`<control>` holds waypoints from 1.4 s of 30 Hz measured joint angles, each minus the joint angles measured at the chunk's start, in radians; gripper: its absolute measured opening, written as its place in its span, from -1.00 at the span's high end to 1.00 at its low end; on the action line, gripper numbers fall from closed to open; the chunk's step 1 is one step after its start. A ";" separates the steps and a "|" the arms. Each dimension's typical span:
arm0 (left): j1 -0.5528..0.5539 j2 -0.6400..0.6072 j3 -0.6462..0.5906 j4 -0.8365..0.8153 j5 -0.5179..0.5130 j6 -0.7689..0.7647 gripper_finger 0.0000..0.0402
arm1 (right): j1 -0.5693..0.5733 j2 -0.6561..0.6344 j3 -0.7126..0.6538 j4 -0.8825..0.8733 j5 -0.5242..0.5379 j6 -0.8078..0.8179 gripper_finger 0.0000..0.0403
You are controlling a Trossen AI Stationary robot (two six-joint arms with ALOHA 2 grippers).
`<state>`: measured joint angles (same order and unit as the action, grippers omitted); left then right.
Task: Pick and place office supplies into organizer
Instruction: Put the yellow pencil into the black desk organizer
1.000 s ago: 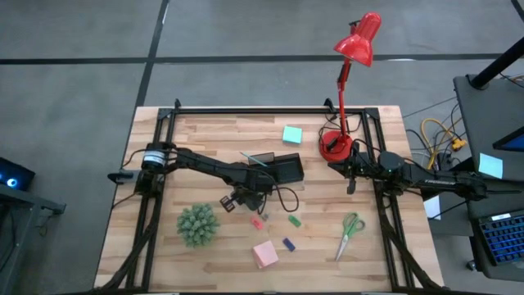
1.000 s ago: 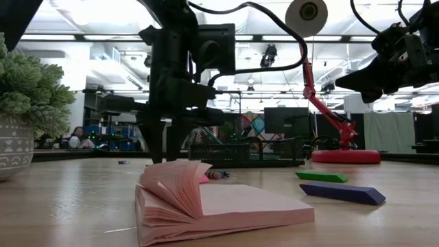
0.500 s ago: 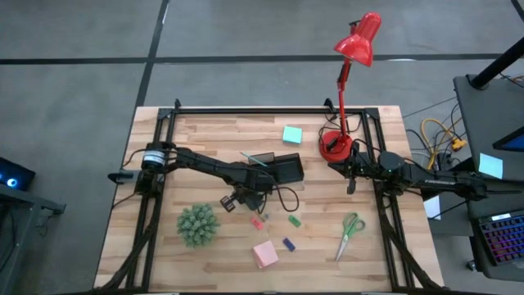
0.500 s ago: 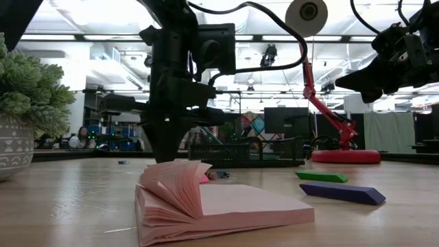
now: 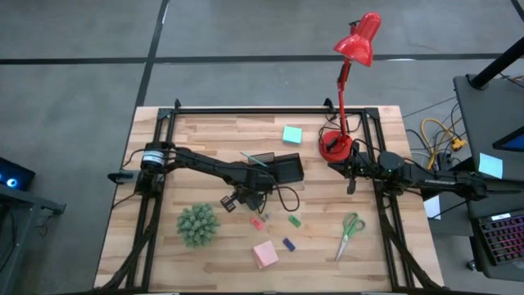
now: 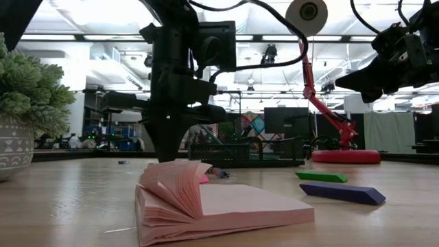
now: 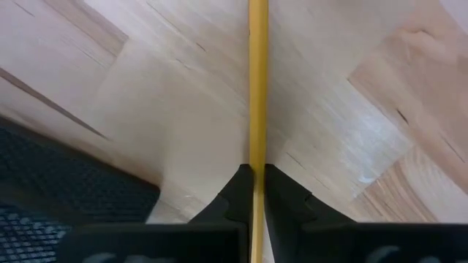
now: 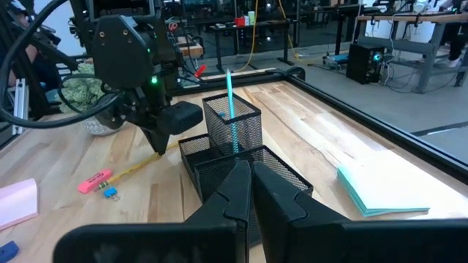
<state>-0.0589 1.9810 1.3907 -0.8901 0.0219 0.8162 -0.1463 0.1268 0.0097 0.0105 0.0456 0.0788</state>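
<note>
A long yellow pencil [image 7: 257, 80] lies flat on the pale wooden worktop [image 5: 205, 135], its middle part pinched between the clenched jaws of the left gripper [image 7: 256, 191], which stands tips-down just in front of the black mesh desk organizer [image 5: 278, 168]. In the organizer's tall cup a thin teal pen [image 8: 231, 111] stands upright. A teal sticky-note pad [image 5: 291, 134] rests behind the organizer, toward the red desk lamp [image 5: 354, 39], whose round base sits at the worktop's right rear.

Nearer the front edge lie a small pink eraser [image 5: 257, 222], a small green eraser [image 5: 294, 220], a small blue eraser [image 5: 288, 243] and a pink sticky-note pad [image 5: 264, 254] with its top sheets curling up, as the low view shows. Green-handled scissors [image 5: 350, 232] lie well apart to the right. A green spiky plant ball [image 5: 197, 224] in a patterned pot sits at the left front.

The right gripper [image 8: 248, 179] waits above the worktop beside the lamp's base, jaws pressed together and holding nothing.
</note>
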 joint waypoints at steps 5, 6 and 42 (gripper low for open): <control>0.000 -0.001 0.000 -0.004 0.000 -0.001 0.99 | 0.000 0.000 0.000 0.000 0.000 0.000 0.96; 0.000 -0.001 0.000 -0.005 0.000 -0.001 0.99 | 0.000 0.000 0.000 0.000 0.000 0.000 0.96; 0.000 -0.201 -0.004 0.156 0.241 -0.263 0.99 | 0.000 0.000 0.000 0.000 0.000 0.000 0.96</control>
<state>-0.0589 1.7805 1.3869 -0.7336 0.2629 0.5537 -0.1463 0.1268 0.0097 0.0105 0.0456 0.0792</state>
